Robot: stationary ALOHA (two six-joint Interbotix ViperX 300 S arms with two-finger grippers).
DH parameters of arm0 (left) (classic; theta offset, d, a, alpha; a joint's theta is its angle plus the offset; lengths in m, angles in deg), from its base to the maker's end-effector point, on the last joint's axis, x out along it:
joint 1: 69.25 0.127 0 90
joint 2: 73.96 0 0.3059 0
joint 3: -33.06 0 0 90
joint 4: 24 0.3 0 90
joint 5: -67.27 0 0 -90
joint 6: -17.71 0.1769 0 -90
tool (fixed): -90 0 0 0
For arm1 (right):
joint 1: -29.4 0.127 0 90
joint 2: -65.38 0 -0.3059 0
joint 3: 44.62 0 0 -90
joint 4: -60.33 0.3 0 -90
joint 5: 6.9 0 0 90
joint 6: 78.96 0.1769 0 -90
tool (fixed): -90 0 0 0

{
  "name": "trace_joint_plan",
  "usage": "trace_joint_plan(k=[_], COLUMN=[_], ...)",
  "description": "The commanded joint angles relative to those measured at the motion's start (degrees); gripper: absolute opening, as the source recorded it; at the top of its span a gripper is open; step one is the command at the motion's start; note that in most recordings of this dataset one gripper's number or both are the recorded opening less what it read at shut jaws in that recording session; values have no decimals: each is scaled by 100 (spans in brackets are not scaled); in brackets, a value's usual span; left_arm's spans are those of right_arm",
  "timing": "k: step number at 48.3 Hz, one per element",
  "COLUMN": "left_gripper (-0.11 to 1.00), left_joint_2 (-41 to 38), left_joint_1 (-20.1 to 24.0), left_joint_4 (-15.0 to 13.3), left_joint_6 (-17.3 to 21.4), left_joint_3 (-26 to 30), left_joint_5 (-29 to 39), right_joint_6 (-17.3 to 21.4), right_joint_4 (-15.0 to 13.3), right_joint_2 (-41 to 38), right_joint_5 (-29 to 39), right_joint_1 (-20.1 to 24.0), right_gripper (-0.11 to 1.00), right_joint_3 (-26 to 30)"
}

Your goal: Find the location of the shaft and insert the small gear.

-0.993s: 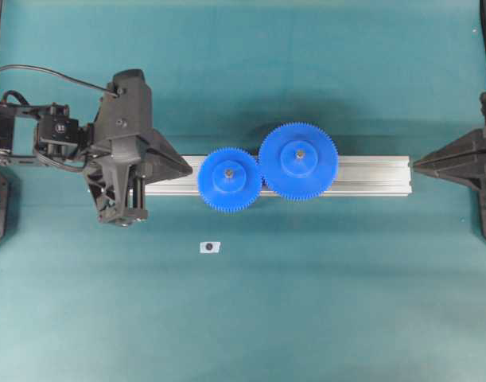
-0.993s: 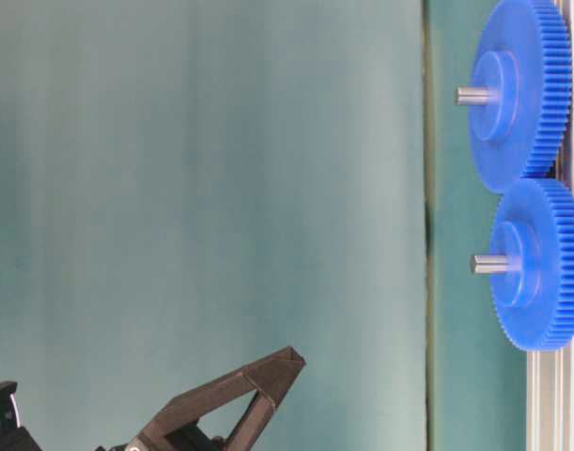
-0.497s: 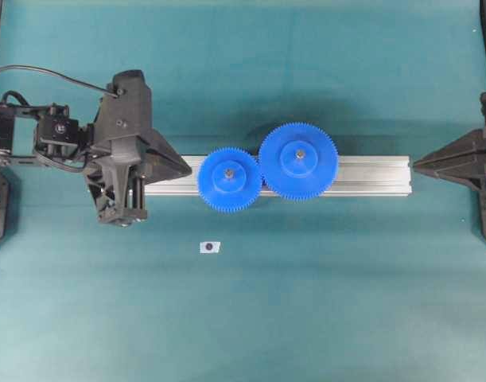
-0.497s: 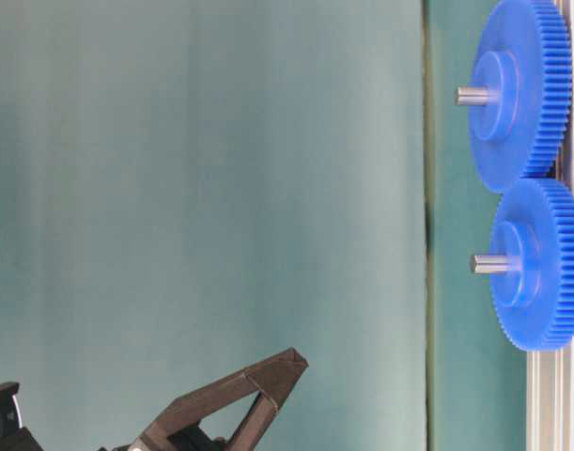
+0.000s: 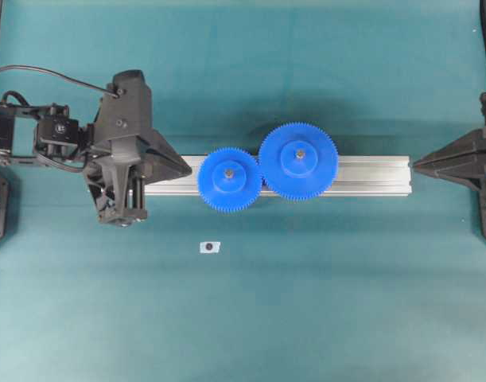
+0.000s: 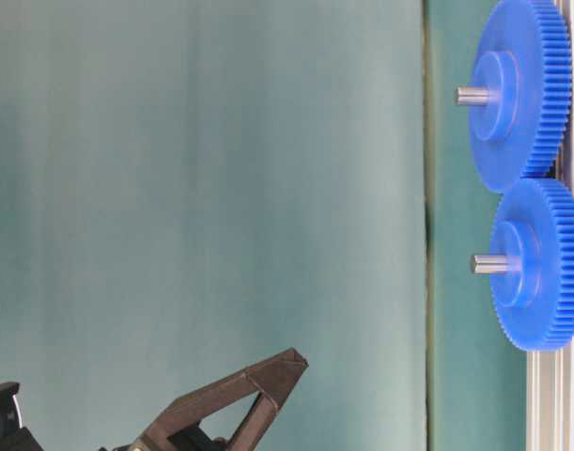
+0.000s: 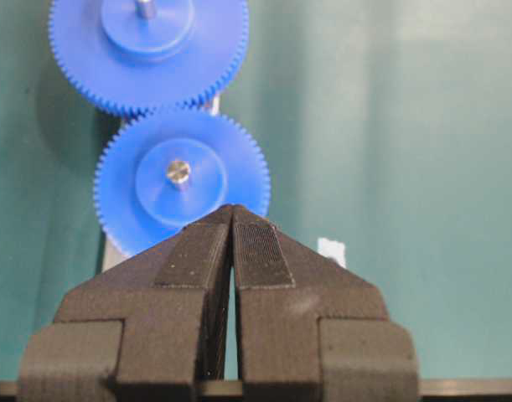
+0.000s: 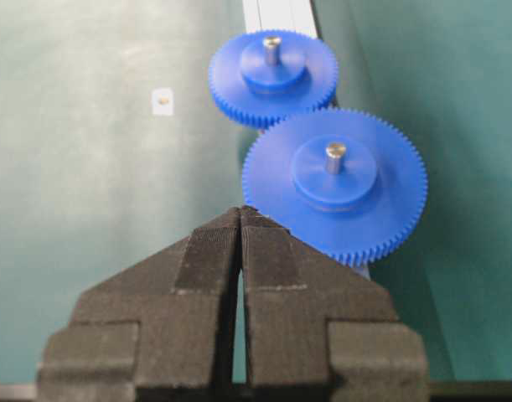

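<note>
Small gear (image 5: pixel 229 180): it sits on the rail (image 5: pixel 370 175), seated over the shaft (image 5: pixel 228 170), whose grey tip stands up through the hub. Its teeth mesh with those of the large gear (image 5: pixel 298 161), which sits beside it on the same rail, on the side nearer my right gripper (image 5: pixel 421 165). Seen from table level, the small gear (image 6: pixel 538 265) and the large gear (image 6: pixel 518 92) both lie flat against the rail, each with a pin projecting from its hub.

My left gripper (image 5: pixel 183 167) rests at the end of the rail nearest the small gear, its fingers pressed together and grasping nothing; its wrist view shows the two pads (image 7: pixel 256 251) meeting just short of the small gear (image 7: pixel 182 180). My right gripper sits off the far end of the rail, likewise clenched and empty, its tip (image 8: pixel 240 216) about a gear's width from the large gear (image 8: pixel 334 184).

A small white tag (image 5: pixel 209 247) with a dark spot lies on the mat (image 5: pixel 306 318), apart from the rail.
</note>
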Motion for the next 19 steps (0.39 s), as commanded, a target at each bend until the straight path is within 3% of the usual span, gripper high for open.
trace_joint_plan(k=[1, 19], left_gripper=[-1, -1], left_joint_2=[62, 70], left_joint_1=[-26, -26], left_joint_4=[9, 9], left_joint_6=[-9, -9], left_joint_3=[62, 26], left_joint_5=[-53, -53], right_joint_6=[35, 35], right_joint_4=[9, 9], right_joint_2=[-35, -44], right_joint_5=[-26, -26], right_joint_1=[-9, -9], right_gripper=[2, 2], right_joint_3=[44, 44])
